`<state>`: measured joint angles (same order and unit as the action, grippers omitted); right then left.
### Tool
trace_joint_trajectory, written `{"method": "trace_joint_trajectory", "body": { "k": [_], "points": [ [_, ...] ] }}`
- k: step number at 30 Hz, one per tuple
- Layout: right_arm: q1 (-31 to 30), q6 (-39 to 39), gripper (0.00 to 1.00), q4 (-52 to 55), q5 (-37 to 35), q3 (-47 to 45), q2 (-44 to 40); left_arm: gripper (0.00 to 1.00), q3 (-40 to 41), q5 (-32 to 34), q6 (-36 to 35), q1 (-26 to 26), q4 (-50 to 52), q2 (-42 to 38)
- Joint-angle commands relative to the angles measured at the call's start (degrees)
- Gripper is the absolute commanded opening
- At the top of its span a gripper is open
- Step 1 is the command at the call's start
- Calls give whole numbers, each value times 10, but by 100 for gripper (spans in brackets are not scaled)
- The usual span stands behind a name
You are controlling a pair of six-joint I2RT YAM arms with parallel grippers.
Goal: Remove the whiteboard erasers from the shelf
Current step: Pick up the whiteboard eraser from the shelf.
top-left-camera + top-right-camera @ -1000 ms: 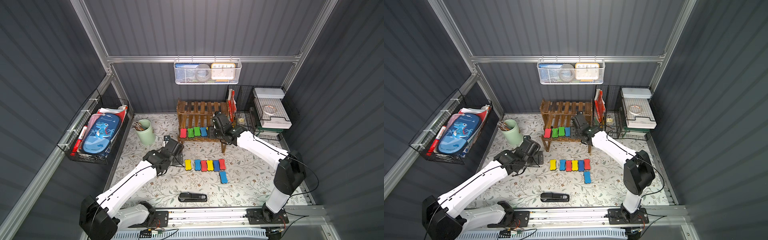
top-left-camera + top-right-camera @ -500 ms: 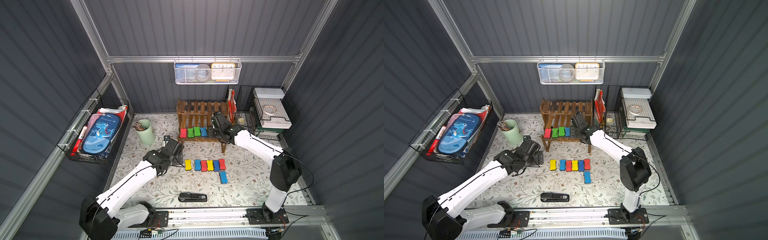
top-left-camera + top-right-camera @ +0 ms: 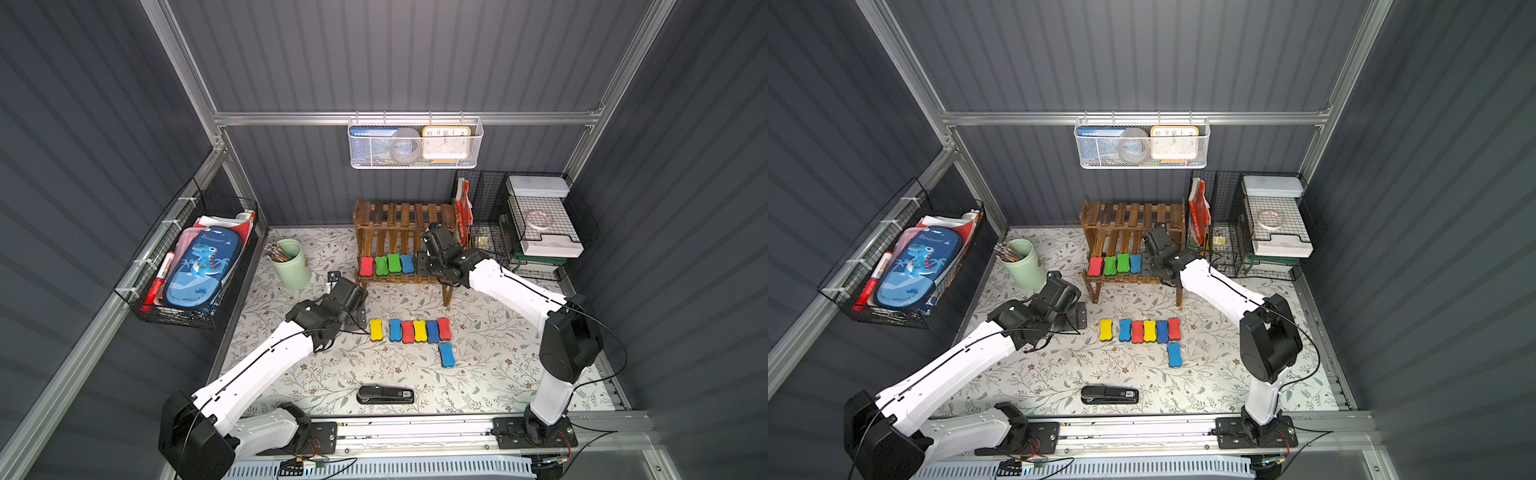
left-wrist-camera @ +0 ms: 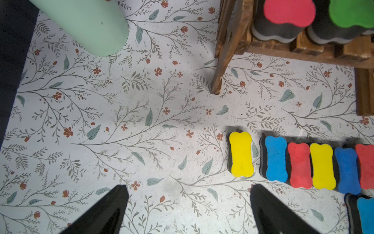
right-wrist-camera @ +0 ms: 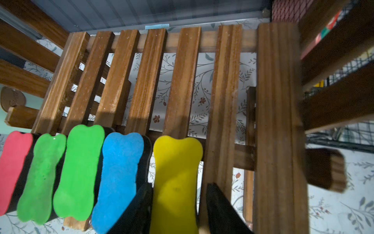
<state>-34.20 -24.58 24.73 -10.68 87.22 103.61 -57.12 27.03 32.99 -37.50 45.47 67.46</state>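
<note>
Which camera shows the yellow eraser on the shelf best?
The right wrist view: the yellow eraser is close up, between the right gripper's fingers. In both top views the right arm hides it. The left wrist view misses it.

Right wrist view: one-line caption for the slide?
Right end effector open around the yellow eraser on the wooden shelf, blue eraser alongside.

The pencil case (image 3: pixel 202 266) reads "Dinosaur"; the clock (image 3: pixel 445 143) shows numerals 10, 11, 12.
</note>
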Motion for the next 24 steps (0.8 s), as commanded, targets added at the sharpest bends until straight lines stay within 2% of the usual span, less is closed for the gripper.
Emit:
{"method": "trace_joint_trajectory", "body": {
  "k": [1, 7, 16, 21, 24],
  "points": [
    [4, 4, 50, 23, 2, 22, 16, 99, 9, 5, -3, 4, 10, -9],
    [4, 4, 49, 31, 21, 33, 34, 99, 10, 8, -3, 3, 10, -9],
    [4, 1, 31, 22, 29, 27, 20, 99, 8, 7, -5, 4, 9, -2],
    [4, -8, 29, 46, 37, 33, -28, 99, 3, 7, -7, 4, 9, -2],
    [4, -24, 29, 70, 62, 4, -78, 99, 3, 6, -7, 4, 7, -5]
  ]
}}
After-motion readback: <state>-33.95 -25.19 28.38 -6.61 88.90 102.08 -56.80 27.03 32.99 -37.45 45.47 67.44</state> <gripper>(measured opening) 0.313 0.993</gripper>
